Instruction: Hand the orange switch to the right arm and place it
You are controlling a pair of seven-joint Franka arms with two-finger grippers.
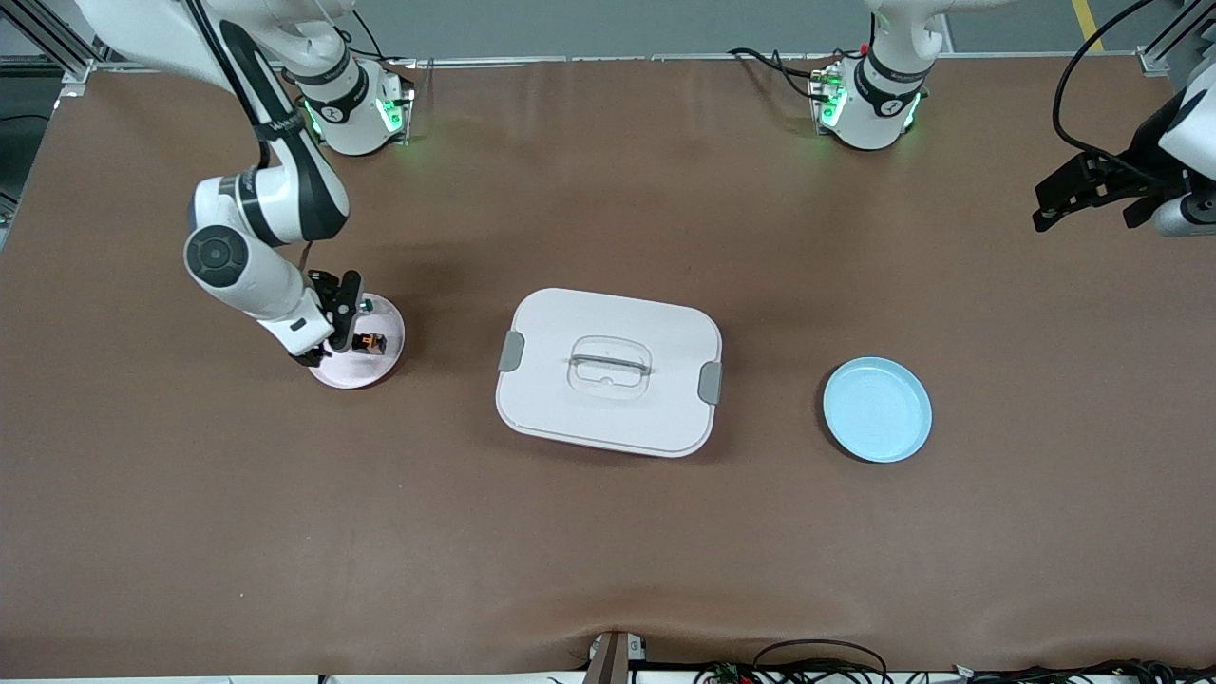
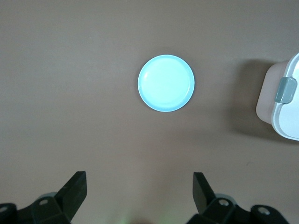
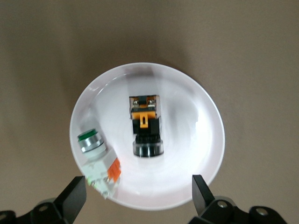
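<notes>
The orange switch (image 1: 370, 343) is a tiny black block with an orange section. It lies on the pale pink plate (image 1: 356, 373) toward the right arm's end of the table. In the right wrist view the switch (image 3: 145, 126) rests near the plate's (image 3: 198, 140) middle. My right gripper (image 1: 328, 328) hangs just over this plate, open and empty, its fingertips (image 3: 74, 191) apart from the switch. My left gripper (image 1: 1085, 217) waits up in the air at the left arm's end, open and empty (image 2: 140, 191).
A small white-and-green part with orange bits (image 3: 96, 161) lies on the same pink plate beside the switch. A white lidded box (image 1: 609, 371) stands mid-table. An empty light blue plate (image 1: 877, 409) lies toward the left arm's end, also in the left wrist view (image 2: 166, 83).
</notes>
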